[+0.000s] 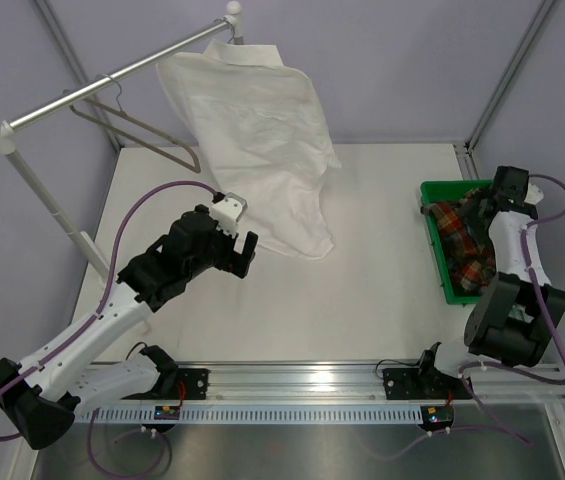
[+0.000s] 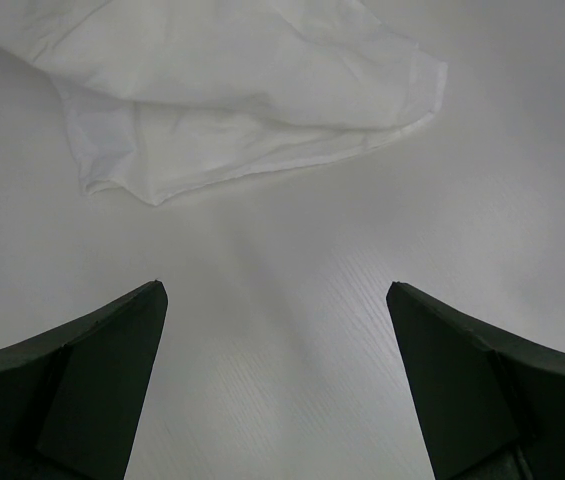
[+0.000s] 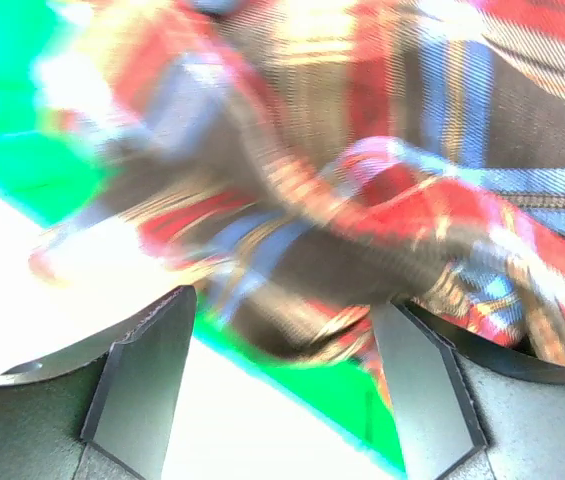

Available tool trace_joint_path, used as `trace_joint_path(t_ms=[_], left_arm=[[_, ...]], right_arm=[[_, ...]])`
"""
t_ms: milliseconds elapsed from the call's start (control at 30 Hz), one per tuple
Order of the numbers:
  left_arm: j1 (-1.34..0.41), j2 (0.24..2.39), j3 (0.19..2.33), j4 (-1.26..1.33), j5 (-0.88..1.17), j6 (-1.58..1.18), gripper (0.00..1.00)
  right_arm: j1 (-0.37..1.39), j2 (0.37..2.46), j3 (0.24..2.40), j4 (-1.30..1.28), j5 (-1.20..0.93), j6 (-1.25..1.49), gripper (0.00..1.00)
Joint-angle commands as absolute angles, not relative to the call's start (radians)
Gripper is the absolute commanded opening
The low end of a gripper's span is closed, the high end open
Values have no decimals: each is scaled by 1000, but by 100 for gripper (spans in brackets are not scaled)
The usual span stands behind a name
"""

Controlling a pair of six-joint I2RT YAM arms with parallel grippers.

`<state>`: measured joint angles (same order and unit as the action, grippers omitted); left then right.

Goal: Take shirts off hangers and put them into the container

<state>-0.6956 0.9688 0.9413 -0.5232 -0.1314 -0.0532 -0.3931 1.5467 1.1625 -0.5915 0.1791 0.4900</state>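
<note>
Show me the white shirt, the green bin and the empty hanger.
white shirt (image 1: pixel 262 130), top view, middle of the cloth.
green bin (image 1: pixel 435 245), top view, its left wall.
empty hanger (image 1: pixel 132 141), top view, its lower bar.

off-white shirt (image 1: pixel 262 140), red plaid shirt (image 1: pixel 459 235), green container (image 1: pixel 438 257), white table (image 1: pixel 362 285)

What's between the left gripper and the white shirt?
Just bare table, per the left wrist view, separates the left gripper from the white shirt.
</note>
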Motion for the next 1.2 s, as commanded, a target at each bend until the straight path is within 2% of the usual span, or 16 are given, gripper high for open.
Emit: trace_joint_path(t_ms=[0, 167, 400, 667, 833, 1167], left_arm=[[-699, 956, 960, -489, -132, -57, 99], [-699, 960, 959, -489, -138, -55, 99], [-701, 963, 957, -491, -149, -54, 99], [-699, 968, 957, -489, -156, -52, 99], [-699, 963, 956, -491, -164, -51, 99], [-699, 974, 956, -491, -167, -49, 99]], right_arm=[[-315, 1418, 1178, -551, 167, 453, 81], [-215, 1420, 1213, -516, 59, 422, 81], [-187, 1583, 1290, -445, -87, 405, 81], [-233, 1827, 1476, -465, -48, 391, 83], [-316, 1890, 1497, -453, -28, 422, 84], [-316, 2049, 1586, -503, -31, 399, 86]])
